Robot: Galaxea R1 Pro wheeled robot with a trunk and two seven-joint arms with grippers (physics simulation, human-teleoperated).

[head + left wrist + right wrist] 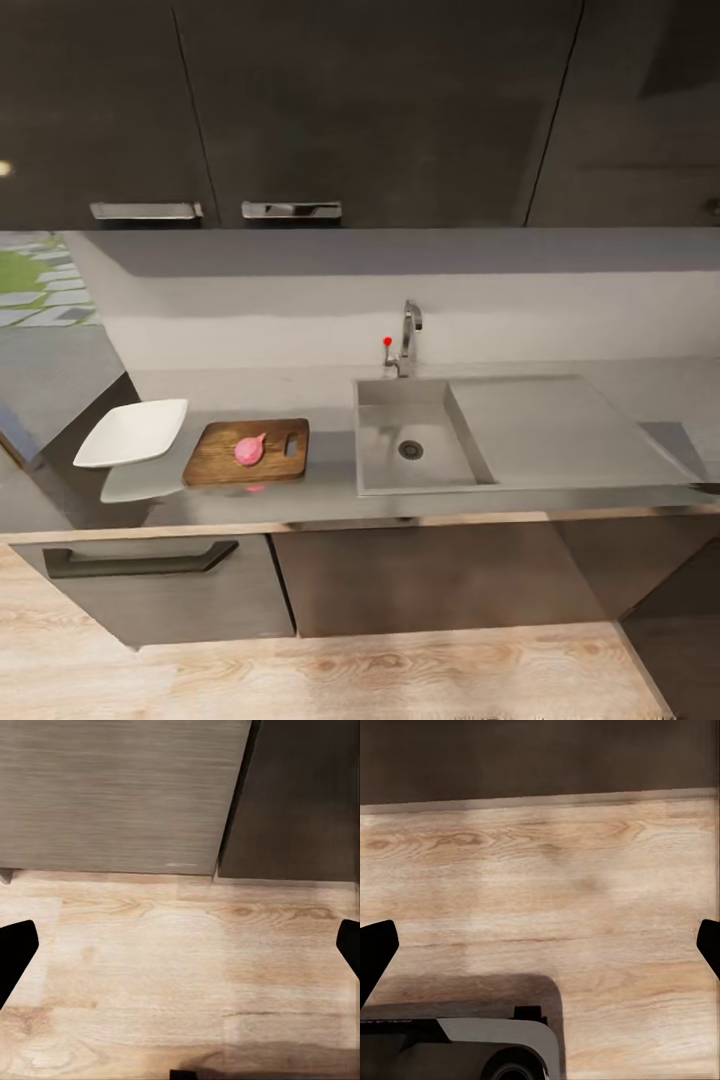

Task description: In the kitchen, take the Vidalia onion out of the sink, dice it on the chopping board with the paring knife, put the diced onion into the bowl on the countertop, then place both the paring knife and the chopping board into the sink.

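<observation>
Pinkish-red round onion with pointed tip (250, 449): whole, lying on dark brown wooden chopping board with slot handle (222, 457), flat on smooth grey worktop (330, 473). Shallow white square bowl (132, 432): close to board's left end. Rectangular stainless steel sink (382, 445): right of board.

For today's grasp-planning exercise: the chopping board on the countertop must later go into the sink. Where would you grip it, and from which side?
Probably by the end with the oblong slot, the chopping board's end nearest the sink. It lies flat on the countertop, so come from above over that edge. The Vidalia onion sits mid-board and the bowl crowds the far end, leaving the slot end free.
</observation>
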